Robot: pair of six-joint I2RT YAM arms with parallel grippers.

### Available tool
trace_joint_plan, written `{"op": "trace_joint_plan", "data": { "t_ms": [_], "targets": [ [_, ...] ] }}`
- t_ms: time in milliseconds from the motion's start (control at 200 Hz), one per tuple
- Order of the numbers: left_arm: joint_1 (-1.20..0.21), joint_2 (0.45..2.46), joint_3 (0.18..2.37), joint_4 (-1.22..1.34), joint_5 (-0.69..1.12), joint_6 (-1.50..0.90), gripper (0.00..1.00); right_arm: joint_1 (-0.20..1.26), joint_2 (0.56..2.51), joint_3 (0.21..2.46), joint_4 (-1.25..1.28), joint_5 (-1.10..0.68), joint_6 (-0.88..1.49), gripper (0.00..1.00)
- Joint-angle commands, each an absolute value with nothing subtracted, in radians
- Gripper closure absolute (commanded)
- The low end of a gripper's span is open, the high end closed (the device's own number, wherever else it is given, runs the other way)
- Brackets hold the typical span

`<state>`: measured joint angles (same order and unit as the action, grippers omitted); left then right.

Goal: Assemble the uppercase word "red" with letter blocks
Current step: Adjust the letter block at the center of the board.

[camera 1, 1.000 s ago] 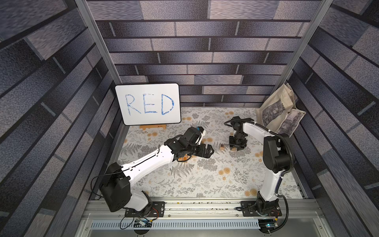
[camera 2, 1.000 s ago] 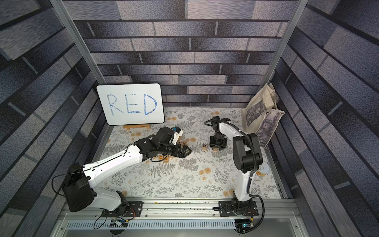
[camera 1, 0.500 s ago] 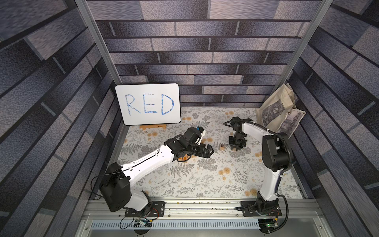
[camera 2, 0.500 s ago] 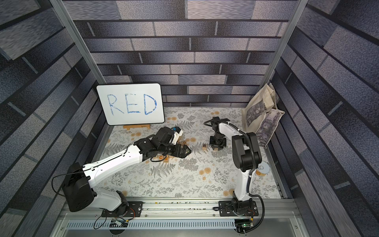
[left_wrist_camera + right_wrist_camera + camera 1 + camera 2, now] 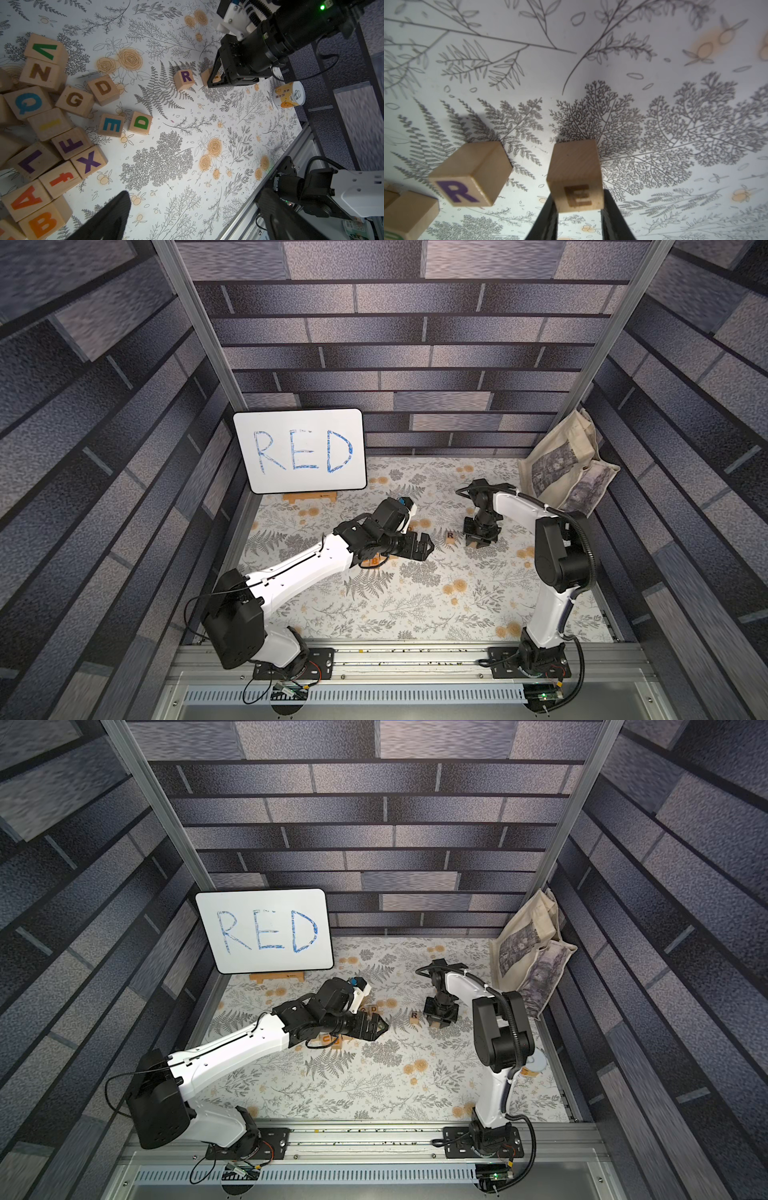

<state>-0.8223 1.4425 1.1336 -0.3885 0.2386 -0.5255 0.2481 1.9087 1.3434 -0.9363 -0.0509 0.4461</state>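
Note:
The purple R block [image 5: 467, 178] lies on the floral mat, also seen in both top views [image 5: 450, 535] [image 5: 414, 1015]. Just to its right, with a small gap, my right gripper [image 5: 578, 199] is shut on a light-wood block with a brownish E [image 5: 577, 182], one finger on each side. Whether that block touches the mat I cannot tell. A green D block [image 5: 141, 123] lies beside a blue E block [image 5: 112, 125], left of the R [image 5: 185, 79]. My left gripper [image 5: 193, 207] hovers open over bare mat, holding nothing [image 5: 428, 545].
Several other letter blocks [image 5: 41, 124] are piled under my left arm. A whiteboard with RED written on it [image 5: 301, 450] leans at the back left, and a tote bag [image 5: 569, 472] at the back right. A small can [image 5: 289, 94] stands near the right edge.
My right gripper's jaws have closed onto the E block. The right arm barely shifted, and the left arm has not moved.

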Motion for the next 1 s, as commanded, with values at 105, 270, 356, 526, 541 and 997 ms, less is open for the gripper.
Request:
{"op": "trace_joint_plan", "data": {
  "t_ms": [105,270,356,526,541,997],
  "targets": [
    [-0.834,1.420,1.140,-0.390,0.228,-0.538,0.00,0.242,1.881,1.331,-0.924,-0.085,0.480,0.84],
    [-0.835,1.417,1.134,-0.391,0.224,-0.542,0.00,0.245,1.889,1.341,-0.911,-0.095,0.484,0.83],
    [-0.837,1.416,1.132,-0.390,0.223,-0.542,0.00,0.250,1.900,1.356,-0.914,-0.093,0.481,0.84],
    [-0.836,1.419,1.133,-0.391,0.223,-0.544,0.00,0.253,1.926,1.384,-0.916,-0.095,0.485,0.84],
    [-0.837,1.420,1.135,-0.389,0.223,-0.545,0.00,0.254,1.926,1.387,-0.914,-0.097,0.485,0.84],
    [-0.835,1.430,1.140,-0.394,0.223,-0.539,0.00,0.282,1.961,1.391,-0.908,-0.091,0.484,0.82]
  ]
}}
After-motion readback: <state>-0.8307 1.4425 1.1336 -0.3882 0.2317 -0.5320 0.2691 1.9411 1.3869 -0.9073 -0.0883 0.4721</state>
